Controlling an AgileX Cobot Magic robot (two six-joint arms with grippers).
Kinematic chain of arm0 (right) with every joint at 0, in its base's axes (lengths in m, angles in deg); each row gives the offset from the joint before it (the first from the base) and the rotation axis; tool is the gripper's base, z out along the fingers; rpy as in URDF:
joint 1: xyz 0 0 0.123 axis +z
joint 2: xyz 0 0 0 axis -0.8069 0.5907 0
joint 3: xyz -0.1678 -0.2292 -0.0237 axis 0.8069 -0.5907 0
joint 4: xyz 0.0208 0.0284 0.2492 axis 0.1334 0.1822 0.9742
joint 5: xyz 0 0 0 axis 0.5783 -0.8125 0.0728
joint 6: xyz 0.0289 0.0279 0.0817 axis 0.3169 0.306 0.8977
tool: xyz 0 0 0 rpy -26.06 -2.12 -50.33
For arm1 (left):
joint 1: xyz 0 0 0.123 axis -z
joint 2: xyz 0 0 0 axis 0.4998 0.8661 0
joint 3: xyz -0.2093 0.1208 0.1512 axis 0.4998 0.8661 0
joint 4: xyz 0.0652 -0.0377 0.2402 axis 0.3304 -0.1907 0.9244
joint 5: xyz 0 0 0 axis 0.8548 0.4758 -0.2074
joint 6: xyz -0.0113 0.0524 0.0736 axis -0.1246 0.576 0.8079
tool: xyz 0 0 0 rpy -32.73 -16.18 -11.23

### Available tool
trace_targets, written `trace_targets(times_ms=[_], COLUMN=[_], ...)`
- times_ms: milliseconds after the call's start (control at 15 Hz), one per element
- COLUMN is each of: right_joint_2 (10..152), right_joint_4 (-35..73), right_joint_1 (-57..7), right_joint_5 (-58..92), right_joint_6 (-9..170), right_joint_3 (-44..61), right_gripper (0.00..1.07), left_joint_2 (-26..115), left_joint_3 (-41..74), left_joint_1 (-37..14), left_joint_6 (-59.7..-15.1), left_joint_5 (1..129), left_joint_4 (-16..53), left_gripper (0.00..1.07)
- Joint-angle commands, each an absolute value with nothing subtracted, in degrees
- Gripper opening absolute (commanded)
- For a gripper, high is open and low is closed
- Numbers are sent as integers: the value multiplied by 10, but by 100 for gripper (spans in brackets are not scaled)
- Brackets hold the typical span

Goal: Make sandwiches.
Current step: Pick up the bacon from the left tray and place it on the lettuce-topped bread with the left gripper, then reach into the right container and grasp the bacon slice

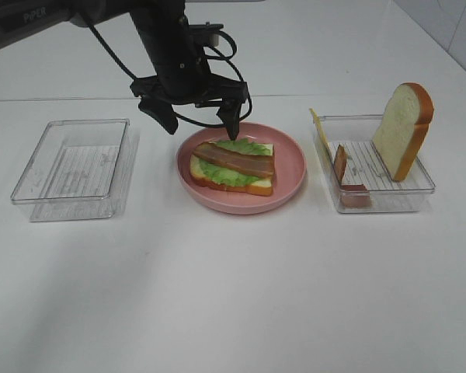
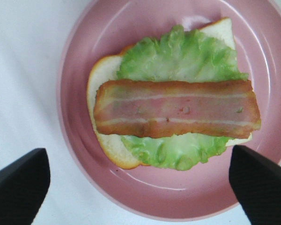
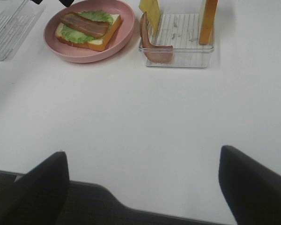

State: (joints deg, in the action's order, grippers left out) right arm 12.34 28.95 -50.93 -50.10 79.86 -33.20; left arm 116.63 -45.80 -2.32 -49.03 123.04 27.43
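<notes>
Nearest, the right tool (image 3: 143, 154) gaped, released, over bare bench (image 1: 233, 295). At frame centre the sandwich (image 1: 233, 167) lay on a pink plate (image 1: 291, 175), between the left tray (image 1: 85, 122) and the right tray (image 1: 388, 198) holding a bread slice (image 1: 404, 128). Behind, the left tool (image 1: 201, 128) hung released, one fingertip (image 1: 232, 130) overlapping the sandwich.

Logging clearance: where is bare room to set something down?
Bare table runs along the front, before both trays and the plate. The left tray holds nothing. Crowded: the plate under the left gripper, and the right tray with bread, bacon, cheese.
</notes>
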Motion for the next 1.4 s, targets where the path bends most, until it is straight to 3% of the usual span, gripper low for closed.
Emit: trace_targets(times_ms=[67,333,533,667,800,867,1067,1133,1333,1400], right_joint_2=[107,107,107,107,107,107,107,107,107,107], right_joint_4=[292,292,292,292,292,292,292,292,292,292], right_joint_1=[-511,-511,-511,-511,-511,-511,-511,-511,-511,-511], right_joint_5=[-496,-496,-496,-496,-496,-496,-496,-496,-496,-496], right_joint_6=[795,795,795,795,795,795,795,795,795,795], right_joint_3=[-334,-334,-334,-334,-334,-334,-334,-334,-334,-334], right_gripper=[85,85,85,85,85,85,85,85,85,85], left_joint_2=[1135,1098,1065,1032,1009,978,935,864,763,637], left_joint_3=[-473,-473,-472,-465,-437,-382,-312,-210,-88,58], left_joint_1=[-23,-39,-107,-201,-231,-268,-298,-310,-310,-310], left_joint_6=[-510,-502,-486,-461,-449,-442,-433,-426,-412,-409], left_joint_5=[1287,1287,1287,1287,1287,1287,1287,1285,1255,1206], left_joint_4=[316,356,361,337,321,326,329,337,351,349], left_gripper=[102,102,102,102,102,101,101,101,101,101])
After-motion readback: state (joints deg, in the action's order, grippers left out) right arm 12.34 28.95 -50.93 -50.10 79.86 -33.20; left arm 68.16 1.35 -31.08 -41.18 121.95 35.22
